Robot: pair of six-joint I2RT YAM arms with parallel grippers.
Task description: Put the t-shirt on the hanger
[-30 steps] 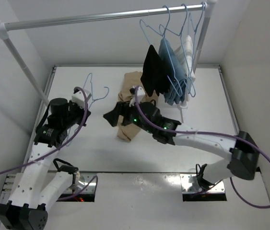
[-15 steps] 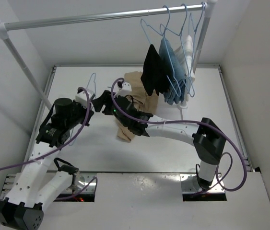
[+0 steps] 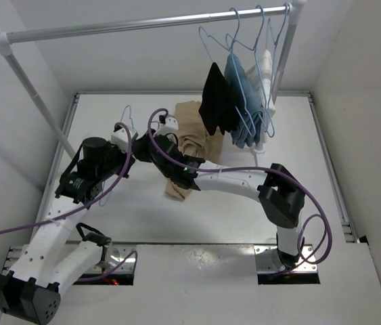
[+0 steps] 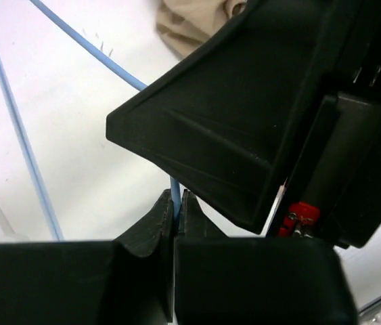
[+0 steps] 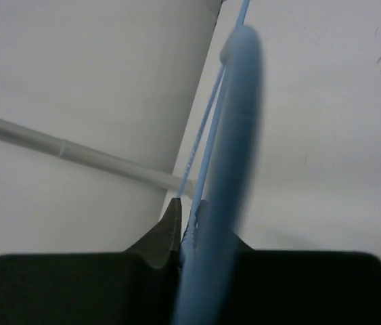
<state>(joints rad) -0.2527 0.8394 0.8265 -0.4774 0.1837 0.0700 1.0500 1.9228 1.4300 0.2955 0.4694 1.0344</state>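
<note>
While left fingers (image 4: 156,223) and right fingers (image 5: 170,227) pinch the hanger (image 5: 234,122), its wire looks light, stiff, slippery; the limp t-shirt (image 3: 189,116) wants a collar grip.

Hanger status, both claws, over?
Both shut on hanger: left claw, right claw. Tan t-shirt crumpled on table, not yet hung. Hanging black garment overlaps it in top view.

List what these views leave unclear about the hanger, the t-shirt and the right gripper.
- Right wrist: whether the right gripper is shut; the hanger's blurred wire hides one finger.
- Left wrist: most of the t-shirt, blocked by the right gripper's body and cut off by the top edge.
- Top external: the t-shirt's full outline, covered by the right arm and the black garment.
</note>
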